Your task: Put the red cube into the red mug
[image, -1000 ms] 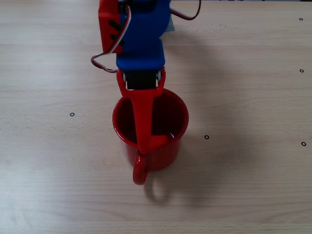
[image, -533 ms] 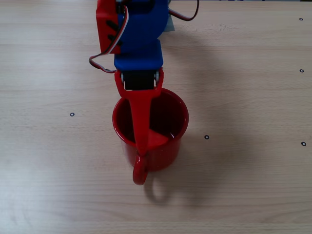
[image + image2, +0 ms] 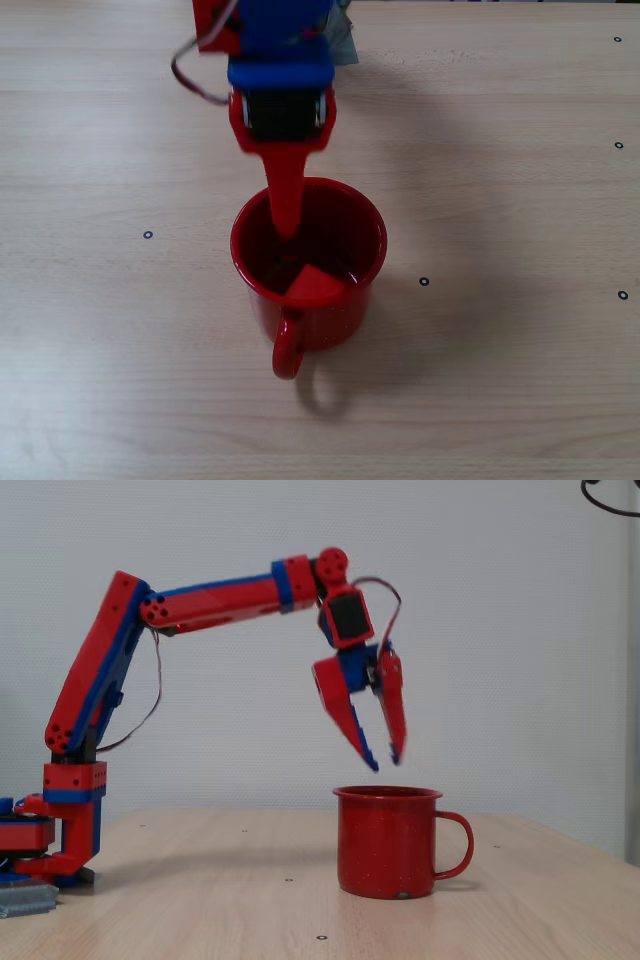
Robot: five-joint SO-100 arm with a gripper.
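Observation:
The red mug [image 3: 340,225] stands upright on the wooden table with its handle [image 3: 287,352] toward the bottom of the picture. The red cube [image 3: 316,286] lies tilted inside it, against the wall on the handle side. My gripper [image 3: 287,228] hangs over the mug's far rim. Side on, the gripper [image 3: 384,759] is open a little above the mug [image 3: 385,840], its fingers apart with nothing between them. The mug's wall hides the cube in that view.
The arm's base [image 3: 62,820] stands at the table's left end, seen from the side, with grey tape [image 3: 22,898] beside it. Small black dot marks [image 3: 424,281] are scattered over the tabletop [image 3: 520,200].
The gripper has lifted out of the mug and drawn back toward the top of the picture. The cube now lies uncovered inside the mug.

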